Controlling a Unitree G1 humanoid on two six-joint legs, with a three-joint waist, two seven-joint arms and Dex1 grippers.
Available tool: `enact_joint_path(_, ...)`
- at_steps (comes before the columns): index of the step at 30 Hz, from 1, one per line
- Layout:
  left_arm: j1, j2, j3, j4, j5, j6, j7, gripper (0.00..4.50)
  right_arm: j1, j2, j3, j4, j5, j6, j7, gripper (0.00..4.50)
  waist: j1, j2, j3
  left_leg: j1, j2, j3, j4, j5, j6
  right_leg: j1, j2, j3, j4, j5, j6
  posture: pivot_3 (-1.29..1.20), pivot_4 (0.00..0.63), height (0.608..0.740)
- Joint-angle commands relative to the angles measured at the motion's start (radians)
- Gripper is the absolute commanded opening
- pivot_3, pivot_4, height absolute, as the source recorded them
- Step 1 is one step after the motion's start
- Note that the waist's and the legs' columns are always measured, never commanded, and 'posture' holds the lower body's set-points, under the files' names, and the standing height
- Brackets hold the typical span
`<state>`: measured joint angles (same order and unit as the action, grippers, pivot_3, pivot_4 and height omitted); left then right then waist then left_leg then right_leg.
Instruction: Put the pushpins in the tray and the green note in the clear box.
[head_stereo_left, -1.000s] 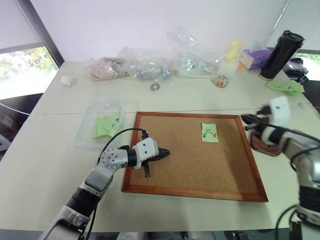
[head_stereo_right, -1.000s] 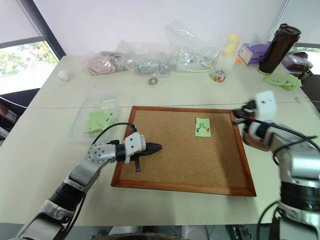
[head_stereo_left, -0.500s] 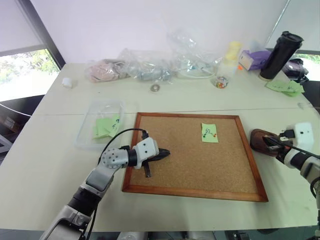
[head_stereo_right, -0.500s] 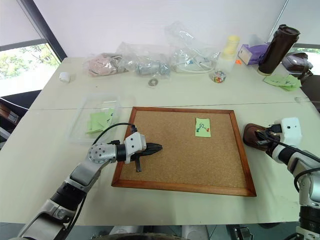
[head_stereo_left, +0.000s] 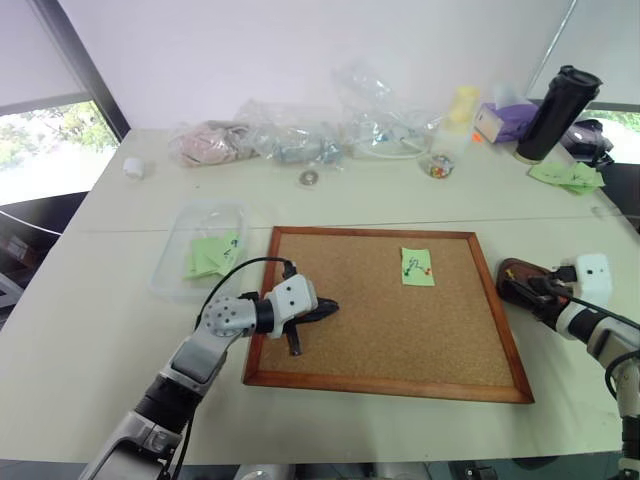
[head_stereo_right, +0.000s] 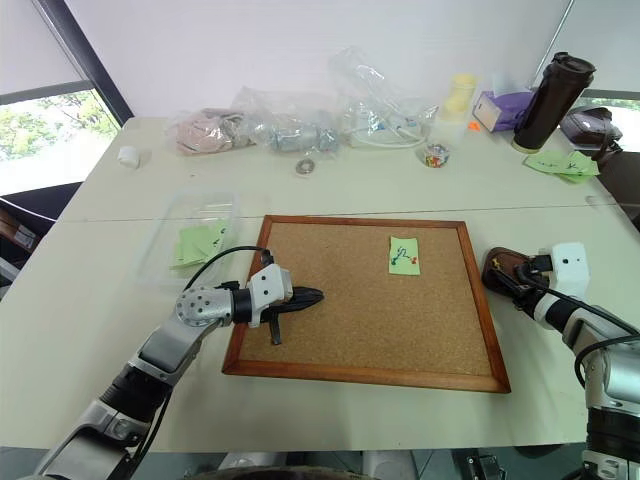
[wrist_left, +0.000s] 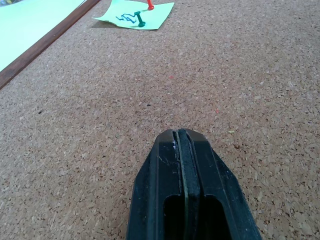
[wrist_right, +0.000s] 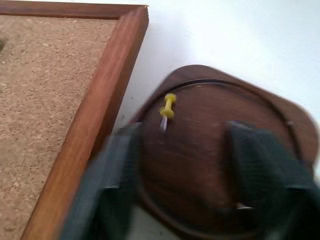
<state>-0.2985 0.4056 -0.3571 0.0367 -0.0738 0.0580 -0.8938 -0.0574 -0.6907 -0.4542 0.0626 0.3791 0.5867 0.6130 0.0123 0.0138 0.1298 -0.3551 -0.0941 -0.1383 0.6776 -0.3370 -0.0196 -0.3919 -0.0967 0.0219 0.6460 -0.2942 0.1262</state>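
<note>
L end effector (wrist_left: 182, 150) fingers pressed together, R end effector (wrist_right: 182, 165) fingers spread wide

Your arms are silver-grey metal with white wrist blocks (head_stereo_left: 291, 297), looped black cables and black pincer fingers (wrist_left: 186, 190).

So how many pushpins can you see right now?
3: a yellow pushpin lies in the brown tray; a red pushpin and a green pushpin stick in the green note. Others may be hidden.
</note>
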Motion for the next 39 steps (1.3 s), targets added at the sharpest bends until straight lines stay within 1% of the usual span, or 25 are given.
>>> enact_joint_path(1,0.027,0.016,-0.017,0.037,0.024,0.038,-0.010,0.00,-0.002,-0.033,-0.020,-0.038,0.018,0.014,0.010,4.45,0.001,0.000,0.000,0.000,0.000,0.000,0.000,0.000,0.000,0.000,0.000,0.000,0.000,0.000,0.000,0.00,0.150,0.740)
enact_joint_path(5,0.030,0.012,-0.019,0.038,0.025,0.037,-0.007,0.00,-0.020,-0.053,-0.039,-0.080,0.043,0.029,0.013,4.45,0.000,0.001,0.000,-0.001,0.000,0.000,0.000,0.000,0.000,-0.001,0.000,0.000,0.000,0.000,0.000,0.00,0.150,0.740)
enact_joint_path(10,0.020,0.004,-0.020,0.058,0.029,0.028,-0.004,0.00,-0.063,-0.079,-0.038,-0.198,0.105,0.090,0.022,4.45,0.002,0.001,0.000,-0.001,0.000,0.000,0.000,0.000,0.000,-0.001,0.000,0.000,0.000,0.000,0.000,0.00,0.150,0.740)
enact_joint_path(13,0.007,-0.003,-0.019,0.074,0.030,0.022,-0.003,0.00,-0.094,-0.096,0.021,-0.320,0.153,0.162,0.038,4.45,0.003,0.001,0.000,-0.001,0.000,0.000,0.000,0.000,0.000,-0.001,0.000,0.000,0.000,0.000,0.000,0.00,0.150,0.740)
enact_joint_path(18,0.001,-0.008,-0.015,0.082,0.031,0.018,-0.004,0.00,-0.111,-0.074,0.127,-0.395,0.163,0.234,0.019,4.45,0.006,-0.001,0.001,-0.001,0.000,0.000,0.000,0.000,0.000,0.000,0.000,0.000,-0.001,0.000,0.000,0.00,0.150,0.740)
enact_joint_path(23,0.008,-0.006,-0.010,0.067,0.033,0.024,0.003,0.00,-0.116,-0.027,0.262,-0.371,0.091,0.179,-0.006,4.45,0.006,-0.001,0.001,-0.001,0.000,0.000,0.000,0.000,0.000,-0.001,-0.001,0.000,-0.001,0.000,0.000,0.00,0.150,0.740)
enact_joint_path(25,0.014,-0.005,-0.008,0.056,0.034,0.028,0.004,0.00,-0.123,-0.011,0.288,-0.338,0.064,0.154,-0.014,4.45,0.005,-0.001,0.001,-0.001,0.000,0.000,0.000,0.000,0.000,-0.001,-0.001,0.000,-0.001,0.000,0.000,0.00,0.150,0.740)
enact_joint_path(31,0.033,0.007,-0.006,0.042,0.038,0.024,0.009,0.00,-0.131,0.024,0.328,-0.248,0.018,0.084,-0.009,4.45,0.002,-0.001,0.001,-0.002,-0.001,0.000,0.000,0.000,0.000,-0.002,-0.001,0.000,-0.001,0.000,0.000,0.00,0.150,0.740)
enact_joint_path(37,0.034,0.004,0.002,0.037,0.037,0.029,0.022,0.00,-0.146,0.038,0.325,-0.209,0.002,0.060,-0.002,4.45,0.001,-0.001,0.001,-0.002,0.000,0.000,-0.001,0.000,0.000,-0.002,0.000,0.000,-0.001,0.000,0.000,0.00,0.150,0.740)
enact_joint_path(39,0.031,0.004,0.003,0.037,0.037,0.029,0.024,0.00,-0.150,0.043,0.329,-0.195,-0.005,0.050,-0.003,3.93,0.001,-0.001,0.001,-0.002,0.000,0.000,-0.001,0.000,0.000,-0.002,0.000,0.000,-0.001,0.000,0.000,0.00,0.150,0.740)
